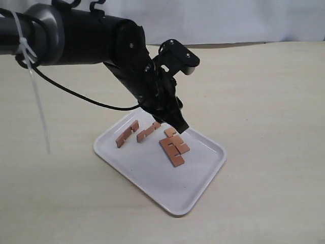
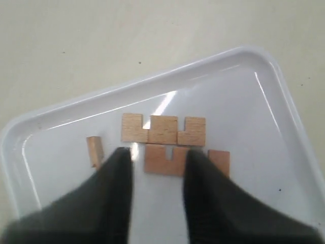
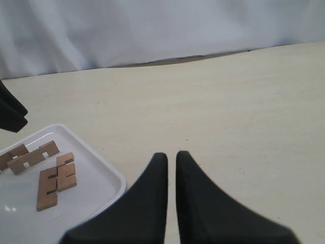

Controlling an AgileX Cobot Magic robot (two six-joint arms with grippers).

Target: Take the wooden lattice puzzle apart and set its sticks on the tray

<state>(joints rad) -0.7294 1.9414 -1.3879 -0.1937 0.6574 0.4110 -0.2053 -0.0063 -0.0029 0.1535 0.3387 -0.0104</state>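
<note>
Table [image 1: 264, 101] pale; left arm [image 1: 86, 33] reaches in from the far left over the white tray [image 1: 177, 201], which sits centre-near on the table. Left gripper [image 2: 156, 162] hangs low over the tray's far right part with fingers [image 2: 114, 193] partly open and gripping nothing; right gripper [image 3: 171, 157] is over bare table to the right of the tray, its jaws all but closed with a thin slit between them, empty. All four sticks [image 1: 174, 148] lie on the tray: two flat and touching side by side right of centre under the left gripper, a third stick [image 1: 148, 131] just left of them, a fourth stick [image 1: 127, 133] further left, apart.
</note>
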